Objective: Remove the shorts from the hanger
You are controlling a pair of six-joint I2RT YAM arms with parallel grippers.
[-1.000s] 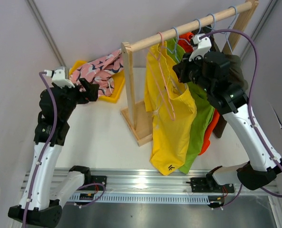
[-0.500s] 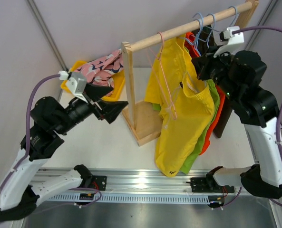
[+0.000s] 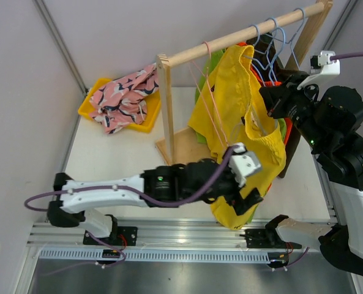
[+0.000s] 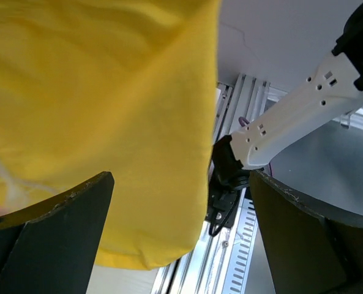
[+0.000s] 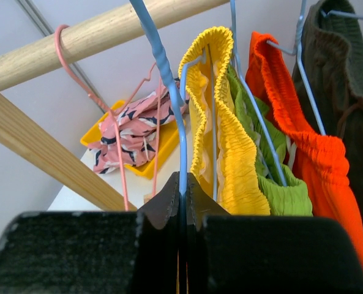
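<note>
Yellow shorts [image 3: 248, 122]: off wooden rail [image 3: 242, 33] on blue hanger [image 5: 163, 73], its wire pinched tight in right gripper [image 5: 182, 190]; left gripper [image 4: 181, 177], fingers spread apart, at lower hem above worktop [image 3: 126, 159].

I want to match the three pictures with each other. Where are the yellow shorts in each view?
Top external: the yellow shorts hang right of centre, under the wooden rod.
Left wrist: the yellow shorts fill the upper left; the rod is not in view.
Right wrist: their gathered waistband is at centre, beside the blue hanger, under the same wooden rod, the shared landmark.
</note>
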